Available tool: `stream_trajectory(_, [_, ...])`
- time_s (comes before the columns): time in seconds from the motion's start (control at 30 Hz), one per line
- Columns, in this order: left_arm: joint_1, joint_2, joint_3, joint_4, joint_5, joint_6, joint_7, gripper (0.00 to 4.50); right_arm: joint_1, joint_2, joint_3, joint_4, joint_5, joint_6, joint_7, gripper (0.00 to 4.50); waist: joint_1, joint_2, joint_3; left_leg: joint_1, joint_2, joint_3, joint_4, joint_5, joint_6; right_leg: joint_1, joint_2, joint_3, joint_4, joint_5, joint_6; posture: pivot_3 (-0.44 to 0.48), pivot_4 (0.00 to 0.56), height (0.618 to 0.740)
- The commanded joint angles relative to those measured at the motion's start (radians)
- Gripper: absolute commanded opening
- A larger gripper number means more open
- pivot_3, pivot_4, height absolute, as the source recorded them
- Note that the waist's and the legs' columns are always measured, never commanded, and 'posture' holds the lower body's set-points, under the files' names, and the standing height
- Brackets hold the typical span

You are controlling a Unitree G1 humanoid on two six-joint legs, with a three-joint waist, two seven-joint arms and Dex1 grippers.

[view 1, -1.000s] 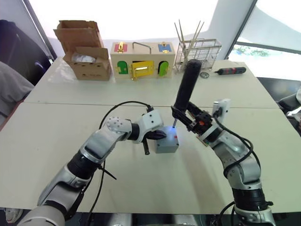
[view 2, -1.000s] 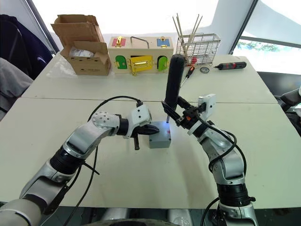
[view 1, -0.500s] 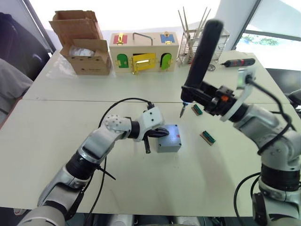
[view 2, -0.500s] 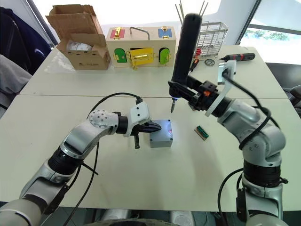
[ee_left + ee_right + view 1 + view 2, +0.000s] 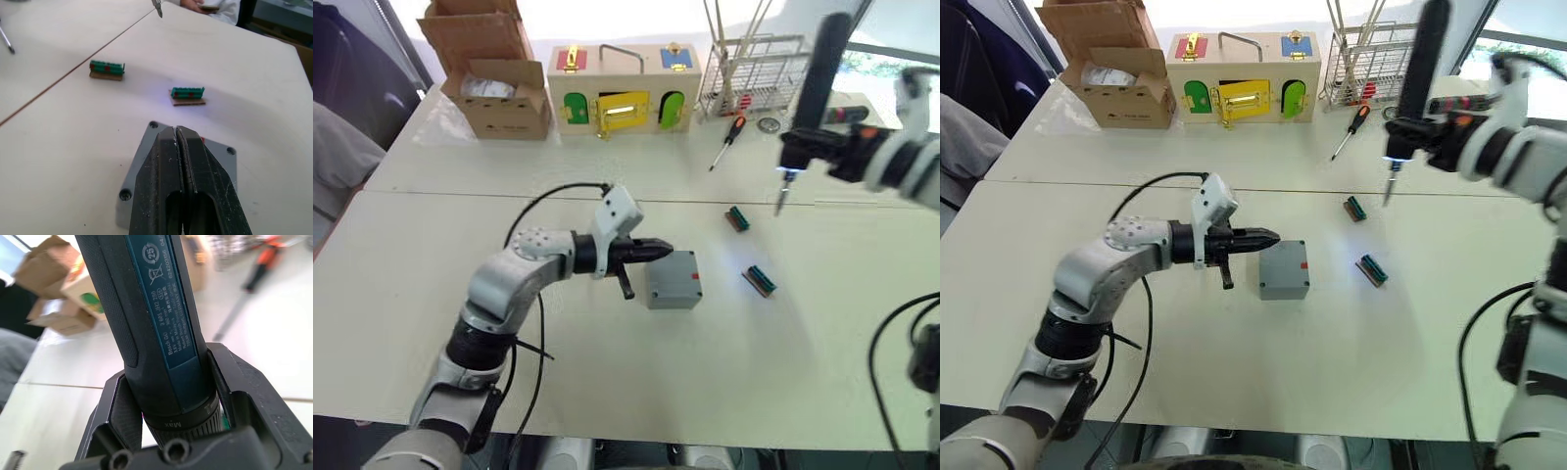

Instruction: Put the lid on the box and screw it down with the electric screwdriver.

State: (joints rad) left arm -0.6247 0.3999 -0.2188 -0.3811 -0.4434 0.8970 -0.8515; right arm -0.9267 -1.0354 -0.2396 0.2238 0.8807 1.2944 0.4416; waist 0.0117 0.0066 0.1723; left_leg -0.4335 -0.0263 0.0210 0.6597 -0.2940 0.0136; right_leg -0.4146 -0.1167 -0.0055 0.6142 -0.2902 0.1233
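The small grey box sits mid-table with the grey lid lying flat on top, its corner holes showing. My left gripper is shut and empty, its fingertips right at the box's upper left edge, just over the lid. Off to the far right and well above the table, my right gripper is shut on the electric screwdriver. The driver stands nearly upright, bit pointing down, its tip glowing blue, clear of the box.
Two green terminal blocks lie right of the box. Along the far edge stand a cardboard box, a wooden box with coloured doors and a wire rack. A small orange-and-black screwdriver lies nearby.
My right arm has swung up and to the right, carrying the electric screwdriver away from the box. The left gripper has lifted off the lid. The camera has shifted.
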Motion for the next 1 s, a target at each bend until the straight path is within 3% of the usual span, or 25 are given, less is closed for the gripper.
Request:
stream_trajectory(0.03, [-0.001, 0.060, -0.074, -0.098, -0.005, -0.008, -0.047, 0.00, -0.010, -0.150, 0.129, 0.106, -0.086, 0.041, 0.208, 1.76, 0.003, 0.000, 0.000, 0.000, 0.000, 0.000, 0.000, 0.000, 0.000, 0.000, 0.000, -0.001, 0.000, 0.000, 0.000, 0.000, 0.150, 0.740])
stream_trajectory(0.13, [-0.001, 0.085, -0.162, -0.106, 0.055, -0.057, -0.036, 0.00, 0.000, -0.224, 0.301, 0.207, -0.186, 0.032, 0.381, 1.76, 0.001, 0.000, 0.001, 0.000, -0.001, 0.000, 0.001, -0.001, 0.002, 0.002, 0.002, -0.003, -0.001, 0.000, 0.000, 0.000, 0.150, 0.740])
stream_trajectory(0.3, [0.015, 0.051, -0.194, -0.108, 0.052, -0.077, -0.009, 0.00, -0.025, -0.200, 0.447, 0.330, -0.327, -0.010, 0.510, 1.76, -0.004, 0.002, 0.008, 0.000, -0.001, 0.003, 0.008, 0.002, 0.007, 0.003, 0.002, 0.000, 0.000, 0.006, 0.010, 0.000, 0.150, 0.740])
stream_trajectory(0.8, [0.090, 0.023, -0.192, -0.101, 0.090, -0.139, 0.074, 0.00, -0.073, -0.050, 0.532, 0.621, -0.619, -0.160, 0.629, 1.76, 0.002, 0.002, 0.008, 0.006, -0.002, 0.002, 0.008, 0.007, 0.003, 0.007, 0.003, 0.000, 0.004, 0.009, 0.010, 0.000, 0.150, 0.740])
stream_trajectory(0.87, [0.095, 0.014, -0.178, -0.099, 0.095, -0.159, 0.086, 0.00, -0.076, -0.038, 0.525, 0.638, -0.638, -0.165, 0.634, 2.78, 0.001, 0.002, 0.008, 0.006, -0.002, 0.002, 0.008, 0.007, 0.003, 0.007, 0.003, 0.000, 0.005, 0.009, 0.011, 0.000, 0.150, 0.740])
stream_trajectory(1.0, [0.095, -0.010, -0.150, -0.089, 0.134, -0.228, 0.141, 0.00, -0.074, -0.029, 0.517, 0.638, -0.672, -0.169, 0.643, 4.28, 0.002, 0.002, 0.008, 0.007, -0.002, 0.002, 0.010, 0.007, 0.002, 0.008, 0.003, 0.000, 0.005, 0.009, 0.012, 0.000, 0.150, 0.740])
